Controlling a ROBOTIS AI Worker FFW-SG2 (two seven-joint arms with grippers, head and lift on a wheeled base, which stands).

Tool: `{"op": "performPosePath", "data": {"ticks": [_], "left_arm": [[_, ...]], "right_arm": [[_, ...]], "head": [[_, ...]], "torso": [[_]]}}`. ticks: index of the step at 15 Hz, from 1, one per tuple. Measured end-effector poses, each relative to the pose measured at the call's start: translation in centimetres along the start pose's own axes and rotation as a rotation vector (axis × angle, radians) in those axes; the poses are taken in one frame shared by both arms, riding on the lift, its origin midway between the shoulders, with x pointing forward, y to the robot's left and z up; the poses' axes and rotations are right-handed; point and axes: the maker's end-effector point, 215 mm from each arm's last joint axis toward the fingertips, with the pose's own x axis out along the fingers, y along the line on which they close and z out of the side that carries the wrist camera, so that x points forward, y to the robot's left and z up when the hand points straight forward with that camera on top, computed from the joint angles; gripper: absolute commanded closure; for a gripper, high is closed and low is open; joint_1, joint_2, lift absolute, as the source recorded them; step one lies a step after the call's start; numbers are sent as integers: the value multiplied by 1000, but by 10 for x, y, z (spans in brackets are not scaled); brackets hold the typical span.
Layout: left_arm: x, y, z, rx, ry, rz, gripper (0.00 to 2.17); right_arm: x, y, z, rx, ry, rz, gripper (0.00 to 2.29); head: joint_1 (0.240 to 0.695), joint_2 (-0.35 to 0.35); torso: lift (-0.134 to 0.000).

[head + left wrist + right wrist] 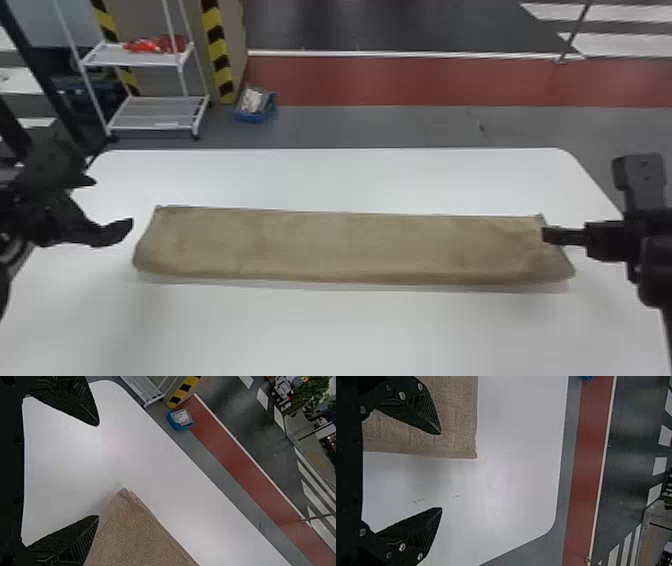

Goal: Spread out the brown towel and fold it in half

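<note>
White table [340, 330] bears the brown towel [350, 247], seemingly folded.

Beyond the white table [340, 330] stand a shelf rack [157, 112] and blue bin [256, 105].

The head view looked from above the table's [350, 325] 6 o'clock side, facing 12 o'clock and down, farthest back, and took in the whole brown towel [350, 245]. The left wrist view, closer, looked down from the 9 o'clock side toward about 1 o'clock, over the towel's 9 o'clock end. The right wrist view, also close, looked from the 3 o'clock side toward 12 and down, over the opposite end. All three shared the red strip [400, 80]; head and left wrist shared the cart [155, 112] toward 11 o'clock.
</note>
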Motion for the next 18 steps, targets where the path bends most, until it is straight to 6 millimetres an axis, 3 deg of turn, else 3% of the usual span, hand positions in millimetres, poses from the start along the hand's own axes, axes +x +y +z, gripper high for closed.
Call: {"op": "performPosePath", "data": {"ticks": [18], "left_arm": [[-6, 11, -4, 5, -9, 2, 49]], "right_arm": [[-7, -1, 1, 28, -8, -5, 238]], "head": [[695, -11]], "torso": [[-128]]}}
